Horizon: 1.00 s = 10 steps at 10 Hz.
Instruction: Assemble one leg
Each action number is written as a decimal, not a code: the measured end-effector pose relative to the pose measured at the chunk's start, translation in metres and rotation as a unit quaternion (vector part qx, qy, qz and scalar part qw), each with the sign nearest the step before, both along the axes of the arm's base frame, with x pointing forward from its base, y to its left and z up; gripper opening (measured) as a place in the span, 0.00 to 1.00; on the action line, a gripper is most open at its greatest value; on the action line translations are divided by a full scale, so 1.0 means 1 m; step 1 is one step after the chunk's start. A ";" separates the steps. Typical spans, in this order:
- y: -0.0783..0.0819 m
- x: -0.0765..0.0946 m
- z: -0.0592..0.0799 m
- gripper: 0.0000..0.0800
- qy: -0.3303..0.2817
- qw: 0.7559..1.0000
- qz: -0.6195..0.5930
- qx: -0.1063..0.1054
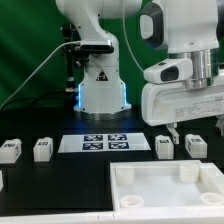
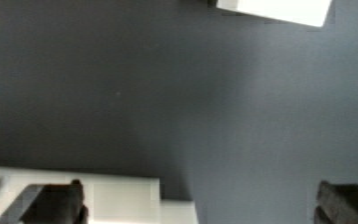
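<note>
Several white legs with square tags stand in a row on the black table: two at the exterior view's left (image 1: 10,151) (image 1: 43,150) and two at its right (image 1: 165,146) (image 1: 195,145). My gripper (image 1: 193,130) hangs just above the right pair, open and empty. In the wrist view the gripper (image 2: 201,205) has its dark fingertips (image 2: 51,205) far apart over bare dark table. A white piece (image 2: 114,195) lies beside one fingertip, and I cannot tell which part it is.
The marker board (image 1: 103,143) lies in the middle in front of the arm's base. The large white tray-like square part (image 1: 118,178) lies at the front right. A white corner (image 2: 274,8) shows at the wrist view's edge.
</note>
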State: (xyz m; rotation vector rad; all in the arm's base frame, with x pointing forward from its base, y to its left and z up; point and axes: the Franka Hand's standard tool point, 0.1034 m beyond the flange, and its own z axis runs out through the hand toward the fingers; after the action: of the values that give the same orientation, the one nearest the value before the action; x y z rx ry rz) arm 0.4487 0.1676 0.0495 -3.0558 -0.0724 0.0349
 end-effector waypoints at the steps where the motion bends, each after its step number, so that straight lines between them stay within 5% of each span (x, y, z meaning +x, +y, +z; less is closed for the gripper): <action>1: 0.011 -0.005 -0.003 0.81 0.011 1.000 0.001 -0.001; 2: 0.006 -0.022 -0.010 0.81 0.091 0.996 -0.008 -0.015; 6: 0.006 -0.030 -0.013 0.81 0.303 0.952 0.007 -0.043; 8: 0.012 -0.043 -0.015 0.81 0.463 0.882 -0.030 -0.088; 10: 0.017 -0.038 -0.024 0.81 0.477 0.874 -0.032 -0.093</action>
State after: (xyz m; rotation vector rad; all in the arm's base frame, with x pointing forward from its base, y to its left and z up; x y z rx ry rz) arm 0.4109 0.1847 0.0253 -2.8182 0.1039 1.5738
